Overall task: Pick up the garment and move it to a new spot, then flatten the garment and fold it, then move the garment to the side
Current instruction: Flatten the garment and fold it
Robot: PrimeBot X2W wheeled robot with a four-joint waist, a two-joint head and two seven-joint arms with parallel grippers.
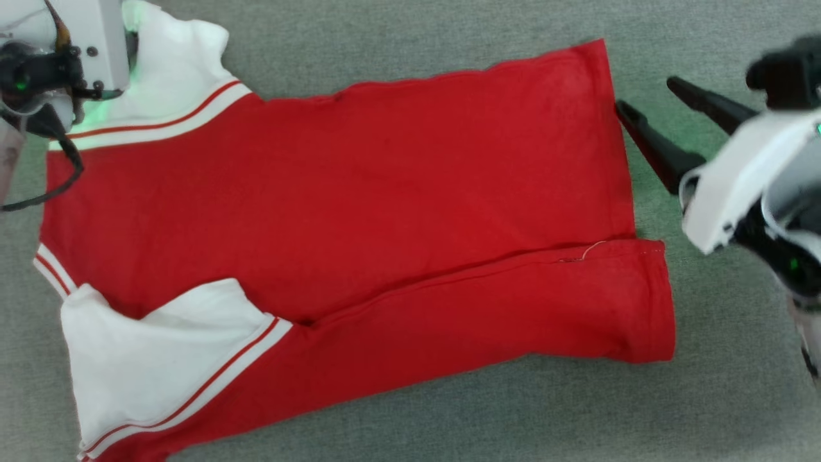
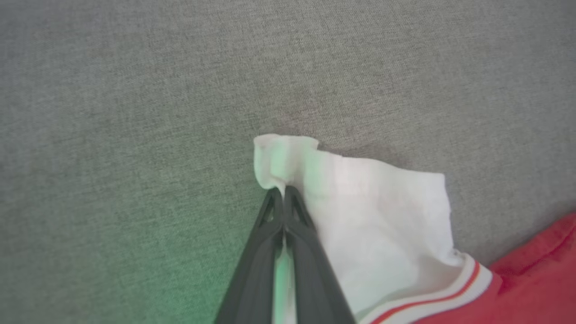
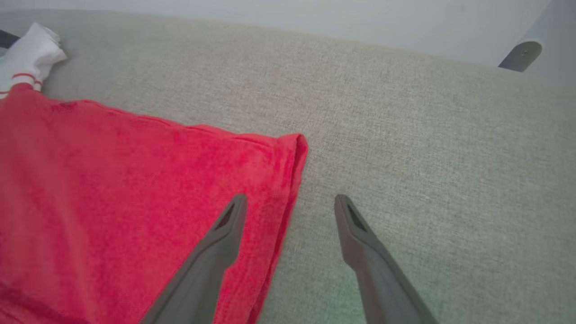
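- Garment (image 1: pixel 359 212): red, white sleeves, flat on grey fabric surface (image 1: pixel 449 410)
- Left gripper (image 2: pixel 283 192): clamped on white sleeve (image 2: pixel 373 216) corner
- Right gripper (image 3: pixel 291 199): jaws wide, at hem (image 3: pixel 294 175)
- Pale wall (image 3: pixel 315 22) behind

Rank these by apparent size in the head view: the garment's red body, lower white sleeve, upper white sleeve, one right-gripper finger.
1. garment's red body
2. lower white sleeve
3. upper white sleeve, partly covered by the left arm
4. right-gripper finger
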